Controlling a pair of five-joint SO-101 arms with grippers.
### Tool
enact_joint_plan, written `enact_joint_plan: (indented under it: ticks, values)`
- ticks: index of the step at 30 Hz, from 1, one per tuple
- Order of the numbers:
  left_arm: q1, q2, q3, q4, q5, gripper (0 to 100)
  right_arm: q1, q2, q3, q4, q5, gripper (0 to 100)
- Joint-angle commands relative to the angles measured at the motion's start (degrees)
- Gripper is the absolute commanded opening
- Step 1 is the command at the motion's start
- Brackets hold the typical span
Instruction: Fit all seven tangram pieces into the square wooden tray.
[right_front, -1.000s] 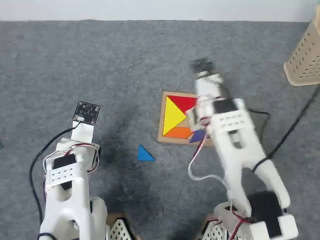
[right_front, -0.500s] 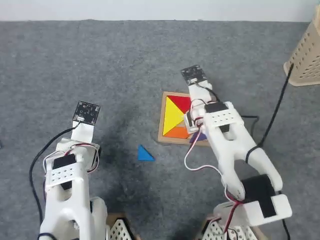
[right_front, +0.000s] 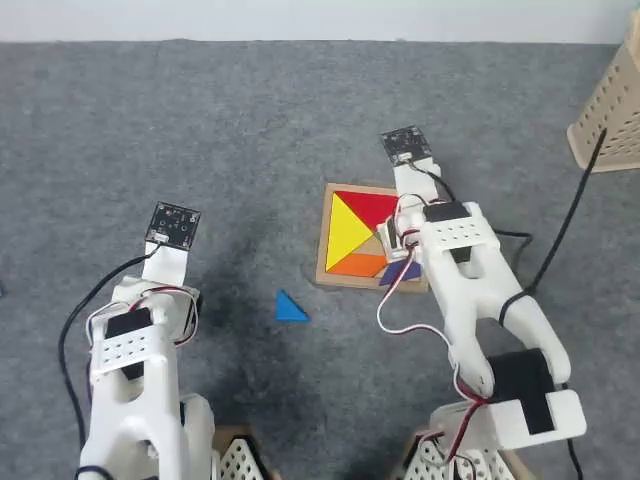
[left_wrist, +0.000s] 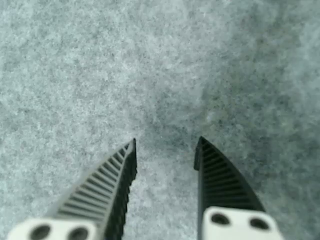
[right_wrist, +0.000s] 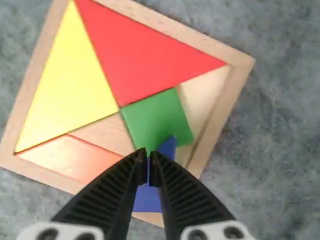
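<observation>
The square wooden tray (right_front: 322, 246) lies mid-table, with a yellow triangle (right_front: 347, 230), a red triangle (right_front: 370, 205) and an orange piece (right_front: 358, 264) in it. My right arm (right_front: 445, 235) covers its right half. In the right wrist view the tray (right_wrist: 235, 85) also holds a green square (right_wrist: 156, 120). My right gripper (right_wrist: 148, 153) is shut, its tips at the square's near edge above a dark blue piece (right_wrist: 168, 146). A small blue triangle (right_front: 290, 307) lies loose on the carpet left of the tray. My left gripper (left_wrist: 166, 145) is open over bare carpet.
A beige slatted basket (right_front: 610, 110) stands at the back right edge. Grey carpet covers the whole table. A bare wooden slot (right_wrist: 205, 102) shows beside the green square. My left arm (right_front: 140, 335) stands at the front left.
My right arm swung left over the tray, then came back slightly to the right. The left arm and the blue triangle stayed put.
</observation>
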Motion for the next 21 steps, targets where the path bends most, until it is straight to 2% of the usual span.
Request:
enact_joint_plan:
  ticks: [1, 9, 17, 21]
  values:
    - [0.44, -1.49, -0.31, -1.05, 1.14, 17, 1.89, -0.75, -0.97, -0.92, 0.70, 0.6]
    - [0.44, -1.49, -0.22, -1.05, 1.14, 17, 3.30, -0.75, -0.88, -0.48, 0.26, 0.6]
    - [0.44, -1.49, -0.22, -1.05, 1.14, 17, -3.65, -0.84, -1.58, -0.92, 0.26, 0.6]
    - [0.44, -1.49, -0.22, -1.05, 1.14, 17, -3.30, -0.75, -1.58, -0.92, 0.62, 0.6]
